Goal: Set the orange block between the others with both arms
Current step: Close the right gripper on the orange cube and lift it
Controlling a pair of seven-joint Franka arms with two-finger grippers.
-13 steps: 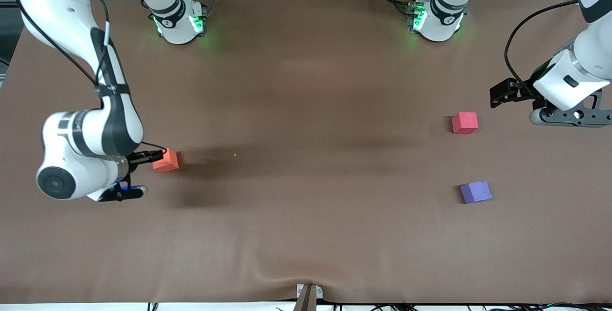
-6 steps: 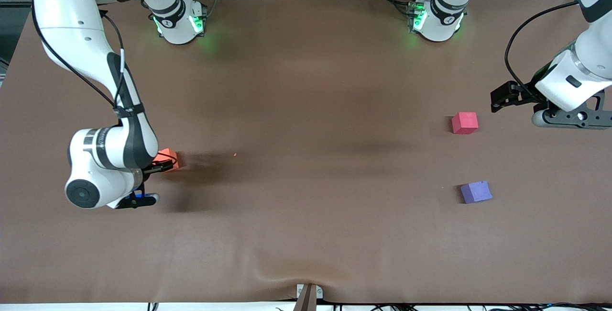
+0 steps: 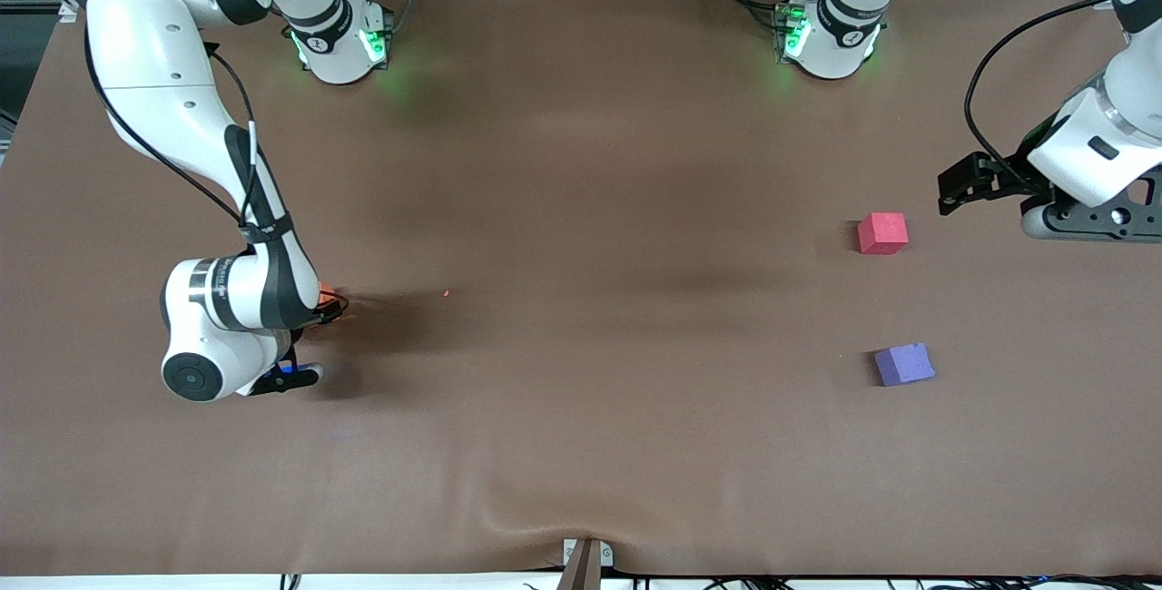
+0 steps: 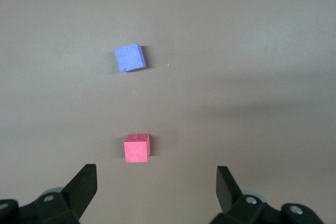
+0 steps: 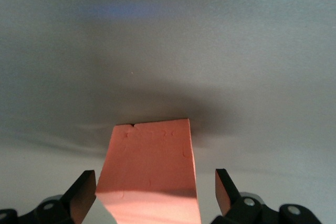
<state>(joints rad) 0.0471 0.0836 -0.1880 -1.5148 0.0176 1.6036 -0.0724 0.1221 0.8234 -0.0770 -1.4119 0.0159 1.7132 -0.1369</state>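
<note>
The right arm has swung in over the orange block (image 3: pixel 325 292), so that in the front view only a sliver of it now shows past the wrist, at the middle left of the frame. In the right wrist view the orange block (image 5: pixel 149 174) lies on the counter (image 3: pixel 581 445) between the spread fingers of the right end effector (image 5: pixel 155 199), which is wide open with a gap on each side and grips nothing. The block's top face is bright orange foam with small dents and a nick at one edge.

Toward the left arm's end lie the pinkish-red cube (image 3: pixel 882 232) and, nearer the front camera, the purple-blue cube (image 3: pixel 904 364), well apart. The left end effector (image 4: pixel 156 192) hangs wide open and empty beside the pinkish-red cube, at the frame's right edge.
</note>
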